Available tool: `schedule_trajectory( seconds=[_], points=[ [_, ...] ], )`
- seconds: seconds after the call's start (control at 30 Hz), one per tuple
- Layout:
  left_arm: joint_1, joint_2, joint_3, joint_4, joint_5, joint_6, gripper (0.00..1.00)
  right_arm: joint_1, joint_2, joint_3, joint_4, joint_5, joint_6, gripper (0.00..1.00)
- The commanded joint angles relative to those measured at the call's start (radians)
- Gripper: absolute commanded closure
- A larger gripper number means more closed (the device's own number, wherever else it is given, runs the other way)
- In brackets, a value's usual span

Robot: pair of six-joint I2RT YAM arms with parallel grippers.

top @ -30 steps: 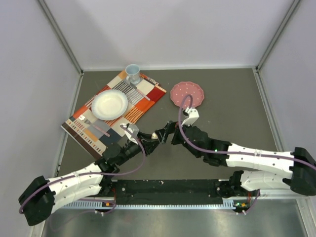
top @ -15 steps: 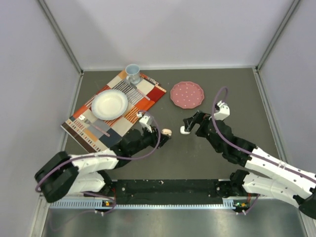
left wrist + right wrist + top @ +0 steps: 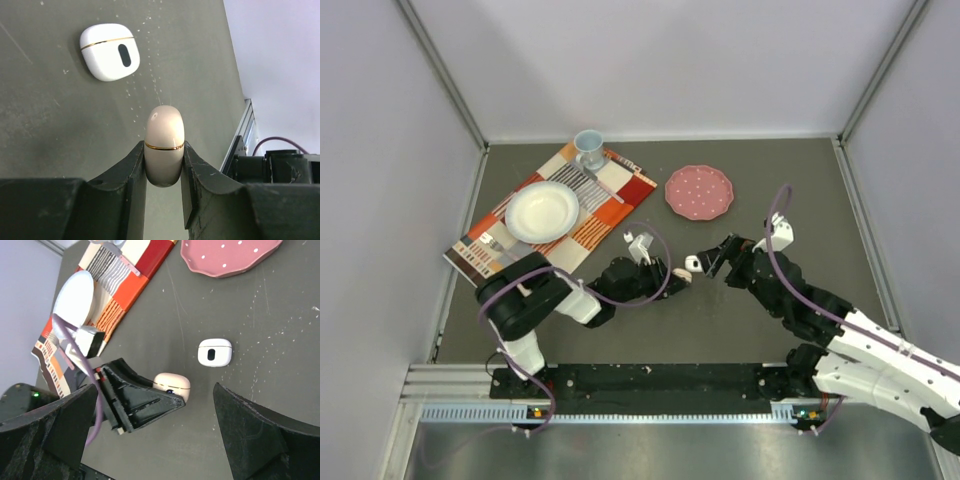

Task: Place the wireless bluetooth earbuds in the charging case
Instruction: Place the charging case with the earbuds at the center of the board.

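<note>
A second ago my two claws were nose to nose at mid-table. Now they are apart. The left arm has folded its elbow back and pushed its claw further right, and the right arm has drawn off toward its own side. The left claw (image 3: pixel 164 146) is closed down tight on the peach case (image 3: pixel 164 125), pinching it by its two flat sides with the gold seam running straight across between the fingers. The right claw (image 3: pixel 714 257) stands spread as wide as it goes and holds nothing.

The white case (image 3: pixel 691 263) now lies free on the table (image 3: pixel 800 200). It sits just off the right claw's tips and just beside the peach case. In the left wrist view it is ahead of the held case and off to the left, clear of it. In the right wrist view it lies ahead, between my spread fingers and nearer the right-hand one.

Both cases look shut, lids down. The earbuds I cannot see in any view, neither on the table nor in a claw. My read is that nothing can go in until a lid is lifted, so with one case steadied on the left, the free right claw looks set for that job.
</note>
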State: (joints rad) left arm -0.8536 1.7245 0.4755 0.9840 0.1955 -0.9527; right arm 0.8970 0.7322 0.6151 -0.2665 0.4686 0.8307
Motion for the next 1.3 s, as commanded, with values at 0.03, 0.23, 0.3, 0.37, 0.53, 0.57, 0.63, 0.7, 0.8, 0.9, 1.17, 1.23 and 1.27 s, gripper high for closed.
schedule_trajectory(
  seconds=[0.03, 0.23, 0.3, 0.37, 0.53, 0.57, 0.63, 0.7, 0.8, 0.9, 1.17, 1.23, 1.27],
  points=[
    [0.008, 0.090, 0.022, 0.226, -0.022, -0.164, 1.00, -0.017, -0.063, -0.015, -0.016, 0.004, -0.022, 0.01],
    [0.019, 0.125, -0.021, 0.246, -0.071, -0.227, 0.93, -0.018, -0.079, -0.020, -0.025, 0.016, -0.028, 0.01],
    [0.019, 0.132, -0.023, 0.223, -0.091, -0.254, 0.92, -0.018, -0.073, -0.018, -0.025, 0.016, -0.025, 0.01],
    [0.019, 0.130, -0.026, 0.203, -0.119, -0.261, 0.91, -0.018, -0.070, -0.014, -0.030, 0.018, -0.024, 0.01],
    [0.022, 0.095, -0.022, 0.069, -0.162, -0.256, 0.86, -0.020, -0.063, -0.012, -0.031, 0.024, -0.022, 0.01],
    [0.021, 0.089, -0.014, 0.038, -0.165, -0.256, 0.85, -0.020, -0.063, -0.011, -0.031, 0.024, -0.021, 0.01],
    [0.022, 0.083, 0.000, -0.002, -0.163, -0.244, 0.83, -0.020, -0.056, -0.009, -0.030, 0.025, -0.022, 0.01],
    [0.022, 0.083, 0.000, -0.036, -0.171, -0.261, 0.81, -0.020, -0.053, -0.008, -0.031, 0.025, -0.022, 0.01],
    [0.025, 0.078, -0.008, -0.051, -0.177, -0.270, 0.77, -0.020, -0.054, -0.011, -0.036, 0.030, -0.008, 0.01],
    [0.028, 0.063, -0.015, -0.076, -0.179, -0.265, 0.67, -0.020, -0.054, -0.012, -0.037, 0.031, -0.002, 0.01],
    [0.031, 0.011, -0.018, -0.156, -0.185, -0.213, 0.46, -0.020, -0.050, -0.014, -0.039, 0.035, -0.004, 0.01],
    [0.033, -0.003, -0.023, -0.177, -0.186, -0.210, 0.44, -0.020, -0.050, -0.011, -0.040, 0.033, -0.004, 0.01],
    [0.033, -0.006, -0.023, -0.185, -0.188, -0.205, 0.44, -0.020, -0.051, -0.009, -0.042, 0.031, -0.005, 0.01]
  ],
)
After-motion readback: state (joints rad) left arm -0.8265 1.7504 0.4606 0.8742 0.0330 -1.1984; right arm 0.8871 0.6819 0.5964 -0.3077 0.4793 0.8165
